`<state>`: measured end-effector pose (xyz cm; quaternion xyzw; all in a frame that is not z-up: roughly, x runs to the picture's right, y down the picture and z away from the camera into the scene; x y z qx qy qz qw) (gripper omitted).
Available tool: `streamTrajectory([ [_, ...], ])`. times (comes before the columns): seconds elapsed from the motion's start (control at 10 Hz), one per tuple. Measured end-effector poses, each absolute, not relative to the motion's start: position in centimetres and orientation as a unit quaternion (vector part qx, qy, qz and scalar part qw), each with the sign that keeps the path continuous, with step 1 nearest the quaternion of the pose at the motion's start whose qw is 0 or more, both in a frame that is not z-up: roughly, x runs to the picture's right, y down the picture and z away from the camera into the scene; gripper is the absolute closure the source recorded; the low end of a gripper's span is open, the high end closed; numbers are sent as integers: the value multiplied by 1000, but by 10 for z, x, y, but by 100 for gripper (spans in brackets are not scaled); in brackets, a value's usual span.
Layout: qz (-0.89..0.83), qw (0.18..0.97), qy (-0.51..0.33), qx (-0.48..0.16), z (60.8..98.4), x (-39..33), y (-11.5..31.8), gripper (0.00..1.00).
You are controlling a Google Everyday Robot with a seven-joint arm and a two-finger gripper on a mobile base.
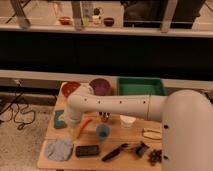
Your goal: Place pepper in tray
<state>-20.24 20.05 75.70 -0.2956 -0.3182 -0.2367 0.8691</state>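
A test lab, seemingly: wooden table [125,137] crowded with bowls [100,86] and fruit [155,156].

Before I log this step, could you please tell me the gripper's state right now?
Gripper: open, holding nothing, still raised near the pepper.
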Motion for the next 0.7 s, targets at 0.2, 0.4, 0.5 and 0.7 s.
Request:
streamTrajectory([
  [0.2, -234, 871, -316, -295, 764, -189, 204, 20],
  [0.4, -226, 869, -322, -300, 778, -175, 222, 20],
  [0.5, -223, 869, -323, -302, 785, -172, 229, 20],
  [0.7, -221, 867, -326, -304, 796, -171, 239, 20],
])
